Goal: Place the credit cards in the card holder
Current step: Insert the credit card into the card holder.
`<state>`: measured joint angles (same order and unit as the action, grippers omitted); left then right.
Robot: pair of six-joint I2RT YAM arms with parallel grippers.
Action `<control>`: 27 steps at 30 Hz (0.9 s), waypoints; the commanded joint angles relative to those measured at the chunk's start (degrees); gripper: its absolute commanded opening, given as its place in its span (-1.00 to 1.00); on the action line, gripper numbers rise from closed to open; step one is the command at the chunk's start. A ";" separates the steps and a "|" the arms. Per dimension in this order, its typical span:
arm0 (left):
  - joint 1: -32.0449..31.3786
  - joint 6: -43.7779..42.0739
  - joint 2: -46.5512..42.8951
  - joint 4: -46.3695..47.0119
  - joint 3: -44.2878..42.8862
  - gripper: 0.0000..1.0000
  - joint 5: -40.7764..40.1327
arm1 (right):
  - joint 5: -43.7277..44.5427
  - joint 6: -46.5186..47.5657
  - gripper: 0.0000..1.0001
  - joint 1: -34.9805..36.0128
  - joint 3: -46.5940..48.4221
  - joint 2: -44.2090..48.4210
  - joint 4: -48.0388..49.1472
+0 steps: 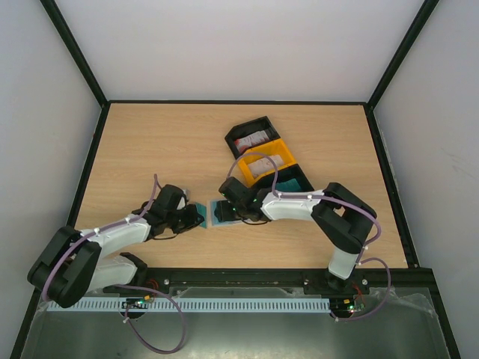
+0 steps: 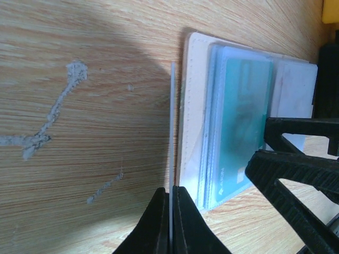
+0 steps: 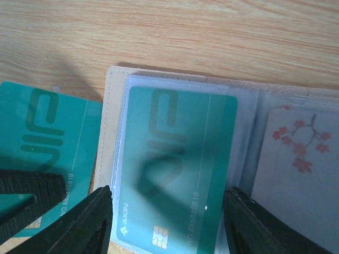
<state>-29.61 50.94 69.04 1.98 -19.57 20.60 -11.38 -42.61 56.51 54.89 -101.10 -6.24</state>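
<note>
Right wrist view: right gripper (image 3: 168, 196) stands jaws apart astride the card holder (image 3: 108, 106), seemingly steadying its sleeved teal card (image 3: 180, 159). Beside the holder, left gripper (image 2: 171, 197) pinches a second teal card (image 3: 47, 132) (edge-on, ready to slide in). Tray (image 1: 245, 129) lies beyond.

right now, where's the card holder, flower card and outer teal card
card holder (image 3: 108, 132): right wrist view, beige left border
flower card (image 3: 296, 203): right wrist view, pale middle
outer teal card (image 3: 53, 140): right wrist view, printed face

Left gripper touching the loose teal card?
Touching. Left wrist view shows the left gripper pinched shut on the teal card, seen edge-on, with no gap.
</note>
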 commanded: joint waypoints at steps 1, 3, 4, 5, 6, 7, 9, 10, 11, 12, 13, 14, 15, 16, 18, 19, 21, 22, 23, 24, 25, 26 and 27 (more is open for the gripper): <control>-0.10 -0.45 -0.71 -1.55 -0.72 -0.95 -0.62 | -3.54 0.95 0.12 0.44 1.72 -1.93 2.35; -0.10 -0.17 -1.66 -2.58 -0.72 -0.95 -1.83 | -4.53 0.97 0.12 0.51 1.99 -2.46 3.34; -0.10 0.00 -2.26 -3.52 -0.72 -0.95 -2.60 | -5.30 0.91 0.13 0.47 2.17 -2.82 3.87; -0.10 0.16 -3.17 -4.08 -0.68 -0.95 -3.33 | -6.31 0.68 0.12 0.44 2.30 -3.20 4.52; -0.10 0.35 -3.78 -4.50 -0.57 -0.95 -3.79 | -7.28 0.29 0.13 0.49 2.36 -3.49 5.35; -0.10 0.53 -4.29 -4.79 -0.49 -0.95 -4.08 | -8.22 -0.23 0.13 0.50 2.41 -3.81 5.98; -0.06 0.72 -5.04 -5.50 -0.31 -0.95 -4.64 | -9.43 -1.26 0.12 0.45 2.79 -4.10 7.06; -0.10 0.78 -5.38 -5.90 -0.32 -0.95 -5.37 | -9.64 -1.74 0.12 0.51 2.85 -4.11 7.34; -0.10 0.82 -5.61 -6.46 -0.34 -0.95 -6.03 | -9.80 -2.18 0.11 0.47 2.87 -4.00 7.63; -0.07 0.90 -5.97 -7.12 -0.35 -0.95 -6.80 | -9.35 -2.57 0.11 0.47 2.91 -3.75 7.69; -0.08 0.99 -6.34 -7.83 -0.58 -0.95 -7.87 | -8.05 -2.85 0.12 0.51 3.12 -3.52 7.09; -0.09 1.08 -6.77 -8.77 -0.72 -0.95 -9.00 | -5.94 -2.83 0.12 0.46 3.27 -3.12 6.16; -0.10 1.19 -7.40 -9.77 -0.97 -0.95 -10.25 | -3.80 -2.76 0.12 0.39 3.31 -2.41 5.16; -0.08 1.26 -8.13 -11.01 -1.40 -0.95 -11.65 | -1.76 -2.68 0.13 0.24 3.19 -1.76 4.33; -0.09 1.08 -9.98 -13.16 -2.24 -0.95 -14.09 | 0.79 -2.21 0.14 -0.28 2.62 0.49 3.76; -0.10 0.75 -10.92 -14.22 -2.86 -0.95 -14.94 | 1.63 -2.03 0.15 -0.64 2.01 1.83 3.94; -0.01 -0.14 -12.96 -15.70 -4.27 -0.95 -16.31 | 1.92 -1.17 0.17 -1.55 0.81 5.18 5.05; -0.01 -0.66 -13.89 -16.15 -5.00 -0.95 -16.57 | 1.67 -0.50 0.17 -2.08 0.25 6.80 5.83; -0.01 -1.14 -14.92 -16.35 -5.73 -0.95 -16.71 | 1.20 0.04 0.17 -2.75 -0.29 8.72 6.45; 0.07 -1.71 -15.92 -16.20 -6.55 -0.95 -16.50 | -0.27 0.44 0.18 -3.58 -1.00 10.37 7.52; 0.07 -2.61 -17.03 -15.74 -7.21 -0.95 -16.02 | -1.79 0.86 0.18 -4.48 -1.90 12.40 8.99; 0.07 -3.27 -18.07 -14.80 -8.02 -0.95 -15.29 | -3.45 0.87 0.18 -5.90 -2.89 14.37 10.43; 0.13 -4.07 -19.47 -13.69 -8.83 -0.95 -14.42 | -5.32 0.76 0.19 -6.74 -3.95 16.28 12.16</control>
<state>-29.61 50.30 53.74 -12.34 -24.51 6.20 -13.50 -43.42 53.08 53.95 -92.05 -0.08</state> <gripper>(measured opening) 0.028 0.590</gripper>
